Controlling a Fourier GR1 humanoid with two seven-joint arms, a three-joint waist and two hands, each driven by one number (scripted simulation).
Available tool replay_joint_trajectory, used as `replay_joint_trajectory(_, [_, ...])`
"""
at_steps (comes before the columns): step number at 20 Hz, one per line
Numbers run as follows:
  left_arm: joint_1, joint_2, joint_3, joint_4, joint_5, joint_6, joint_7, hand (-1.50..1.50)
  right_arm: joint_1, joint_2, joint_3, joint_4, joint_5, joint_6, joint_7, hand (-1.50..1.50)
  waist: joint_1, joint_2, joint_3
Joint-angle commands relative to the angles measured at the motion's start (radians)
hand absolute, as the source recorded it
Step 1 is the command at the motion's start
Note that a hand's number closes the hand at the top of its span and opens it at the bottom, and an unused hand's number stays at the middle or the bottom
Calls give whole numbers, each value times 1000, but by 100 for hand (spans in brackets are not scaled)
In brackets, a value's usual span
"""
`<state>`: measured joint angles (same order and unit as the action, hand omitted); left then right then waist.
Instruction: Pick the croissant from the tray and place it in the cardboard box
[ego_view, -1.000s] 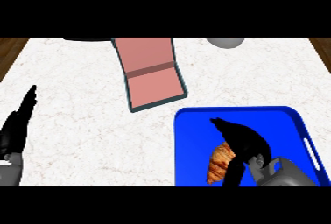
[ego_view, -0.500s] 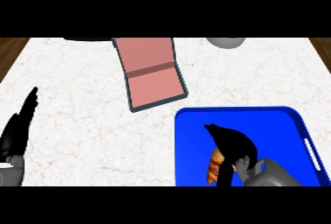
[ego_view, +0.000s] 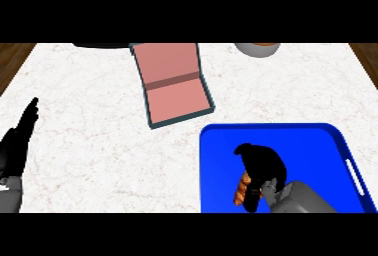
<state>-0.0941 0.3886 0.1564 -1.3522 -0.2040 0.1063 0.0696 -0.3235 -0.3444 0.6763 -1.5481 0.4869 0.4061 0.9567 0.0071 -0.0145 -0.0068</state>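
— Status of the right hand?
— Its fingers curl down over the croissant, which lies in the blue tray near the left wall. The forearm enters from the lower edge.

— And the left hand?
— Fingers straight, holding nothing, resting at the left edge of the counter. The cardboard box lies open beyond the tray.

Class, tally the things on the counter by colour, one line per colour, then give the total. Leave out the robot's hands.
Blue: 1, the tray
Pink: 1, the cardboard box
Orange-brown: 1, the croissant, mostly hidden under the right hand
Grey: 1, a bowl-like thing at the far edge
Black: 1, a dark thing at the far edge, cut off
Total: 5
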Motion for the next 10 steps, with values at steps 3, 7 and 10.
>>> replay_joint_trajectory(3, [27,2,19,2,-5,-4,-46,0,-25,-29,-1,127,160,-38,-69,150,-1,15,7])
replay_joint_trajectory(7, [14,-15,-1,-10,-13,-14,-8,0,-22,-27,34,103,276,-86,-70,150,-3,14,7])
replay_joint_trajectory(10, [54,-43,-7,-30,-32,26,-28,0,0,-1,-19,55,332,-205,-6,150,-4,12,7])
